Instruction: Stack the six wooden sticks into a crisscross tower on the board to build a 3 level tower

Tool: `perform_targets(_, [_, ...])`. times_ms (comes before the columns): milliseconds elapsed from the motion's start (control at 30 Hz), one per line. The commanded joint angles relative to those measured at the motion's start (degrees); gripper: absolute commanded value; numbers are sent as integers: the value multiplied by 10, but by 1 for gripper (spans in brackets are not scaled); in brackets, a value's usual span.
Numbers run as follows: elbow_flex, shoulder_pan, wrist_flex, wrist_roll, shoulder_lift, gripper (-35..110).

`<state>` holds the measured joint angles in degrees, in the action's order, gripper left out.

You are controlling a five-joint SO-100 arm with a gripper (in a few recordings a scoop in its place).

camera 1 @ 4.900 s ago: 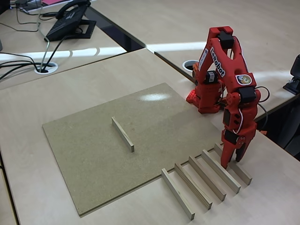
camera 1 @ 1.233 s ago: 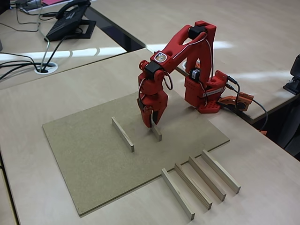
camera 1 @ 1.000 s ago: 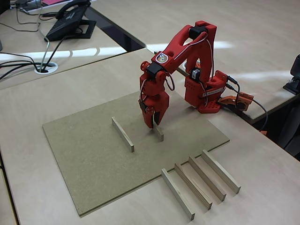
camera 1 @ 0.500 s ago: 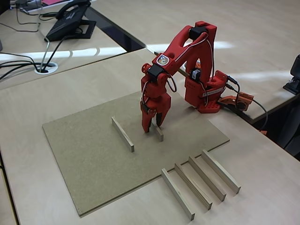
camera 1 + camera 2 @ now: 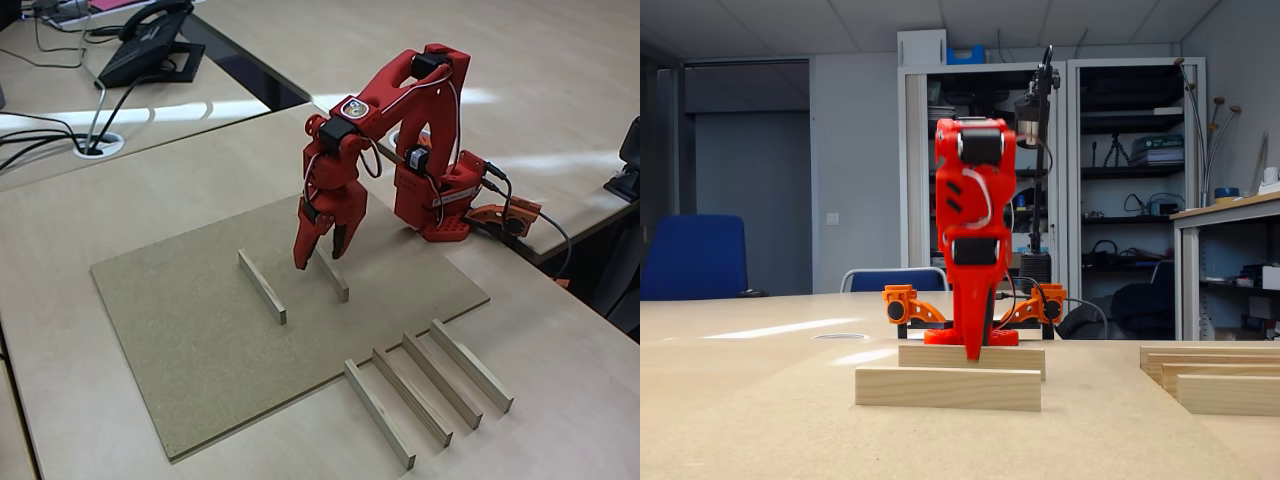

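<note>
Two of the wooden sticks lie parallel on the tan board [image 5: 200, 340]: one at the centre [image 5: 262, 286], the other [image 5: 335, 279] just to its right. My red gripper [image 5: 317, 256] hangs open a little above the far end of that right stick, its fingers spread and holding nothing. Several more sticks [image 5: 425, 388] lie side by side on the paler desk off the board's front right corner. In the low fixed view, the gripper [image 5: 973, 345] points down in front of the rear stick [image 5: 1020, 358], with the near stick [image 5: 948, 388] in front and the spare sticks [image 5: 1215, 378] at right.
The arm's base [image 5: 440, 205] stands just past the board's far right corner, with an orange part and cable [image 5: 505, 215] beside it. A desk phone [image 5: 150, 45] and cables [image 5: 60, 140] sit far left on another desk. The desk edge runs close on the right.
The gripper took a stick from the row on the right to the board, set it down parallel to the first, opened, and has now lifted slightly off it.
</note>
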<state>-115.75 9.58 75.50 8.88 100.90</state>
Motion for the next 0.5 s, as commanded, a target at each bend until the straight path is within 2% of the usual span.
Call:
perform_targets(0, [50,18,39,7,55,28])
perform_targets(200, [98,120,80,78,118,27])
perform_targets(300, [93,214,82,151,125,27])
perform_targets(467, [49,367,26,293,107,25])
